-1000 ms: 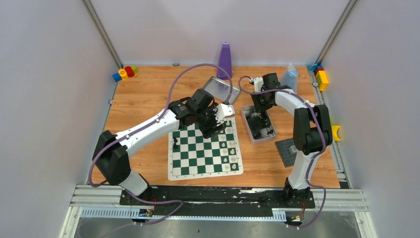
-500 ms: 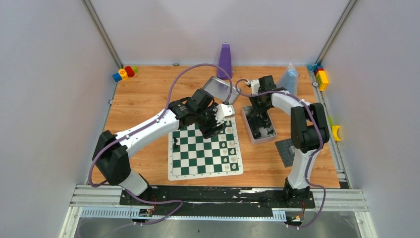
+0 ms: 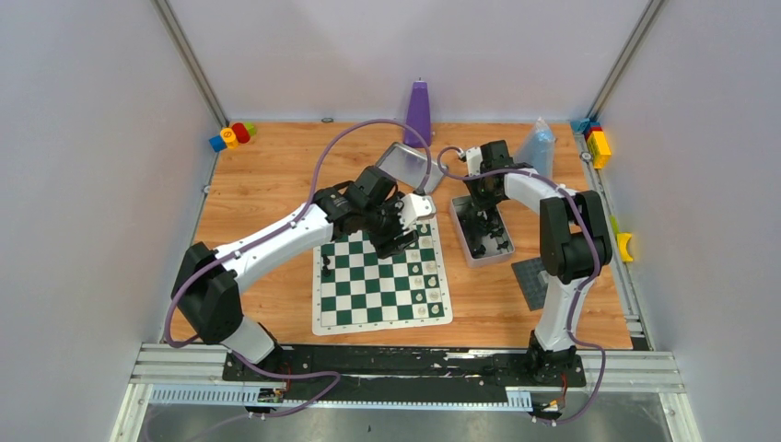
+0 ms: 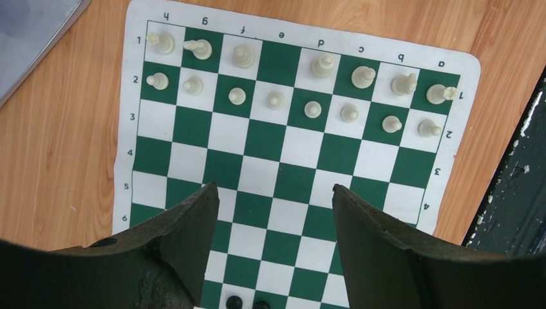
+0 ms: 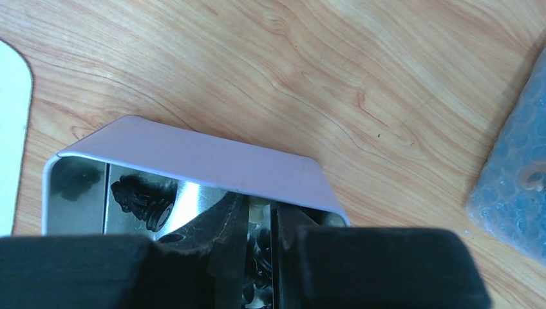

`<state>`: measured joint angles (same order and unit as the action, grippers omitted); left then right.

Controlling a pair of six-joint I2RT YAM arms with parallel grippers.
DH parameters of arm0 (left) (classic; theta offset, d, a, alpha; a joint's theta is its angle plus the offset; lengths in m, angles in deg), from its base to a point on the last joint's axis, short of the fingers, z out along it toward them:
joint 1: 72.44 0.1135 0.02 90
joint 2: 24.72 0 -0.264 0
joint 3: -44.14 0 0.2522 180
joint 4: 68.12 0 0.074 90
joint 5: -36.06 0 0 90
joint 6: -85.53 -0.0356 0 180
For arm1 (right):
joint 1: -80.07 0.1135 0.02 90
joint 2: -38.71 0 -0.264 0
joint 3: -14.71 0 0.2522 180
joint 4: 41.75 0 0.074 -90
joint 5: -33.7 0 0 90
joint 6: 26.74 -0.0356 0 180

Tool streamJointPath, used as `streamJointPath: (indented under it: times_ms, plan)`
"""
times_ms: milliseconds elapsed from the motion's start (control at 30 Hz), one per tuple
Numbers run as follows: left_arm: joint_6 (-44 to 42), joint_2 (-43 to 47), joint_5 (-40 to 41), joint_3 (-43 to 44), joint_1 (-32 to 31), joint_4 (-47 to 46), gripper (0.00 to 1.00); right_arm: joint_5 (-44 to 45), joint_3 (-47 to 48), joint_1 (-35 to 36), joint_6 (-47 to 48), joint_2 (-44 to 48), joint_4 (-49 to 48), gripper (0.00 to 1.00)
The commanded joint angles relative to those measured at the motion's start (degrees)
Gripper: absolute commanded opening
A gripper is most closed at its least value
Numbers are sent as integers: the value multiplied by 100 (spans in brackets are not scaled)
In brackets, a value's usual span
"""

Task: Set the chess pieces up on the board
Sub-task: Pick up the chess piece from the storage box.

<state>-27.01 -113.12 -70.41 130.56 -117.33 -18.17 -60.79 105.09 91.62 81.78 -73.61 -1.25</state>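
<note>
The green-and-white board [image 3: 368, 295] lies in front of the left arm. Cream-white chess pieces [image 4: 313, 108] fill ranks 1 and 2, except that square e1 is bare. Two black pieces [image 4: 235, 300] stand at the opposite side. My left gripper [image 4: 275, 193] hovers over the board's middle, open and empty; it also shows in the top view [image 3: 396, 235]. My right gripper [image 5: 257, 205] reaches down into the metal tin [image 5: 193, 158], shut on a cream-white piece [image 5: 258, 210]. Black pieces [image 5: 143, 198] lie in the tin.
The tin [image 3: 458, 235] sits right of the board and its silver lid [image 3: 405, 164] behind it. A purple cone [image 3: 418, 112] and a plastic bag [image 3: 539, 143] stand at the back. A grey studded baseplate [image 3: 534, 281] lies right; coloured blocks [image 3: 232, 135] sit in the corners.
My right gripper has shifted slightly down into the tin. My left gripper has barely moved above the board.
</note>
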Motion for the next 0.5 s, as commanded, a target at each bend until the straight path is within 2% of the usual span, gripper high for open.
streamJointPath:
  times_ms: [0, 300, 400, 467]
  plan:
    - [119, 325, -159, -24, 97, -127, 73, 29, -12, -4, 61, 284, 53, 7]
    - [419, 476, -364, -45, 494, -297, 73, -531, 107, 2, 209, 907, 764, 2]
    - [643, 513, -516, -48, 735, -356, 74, -1139, 69, -3, 369, 1198, 1151, 2]
    - [851, 513, -780, -38, 1115, -421, 77, -1708, 4, 28, 423, 1488, 1346, 3]
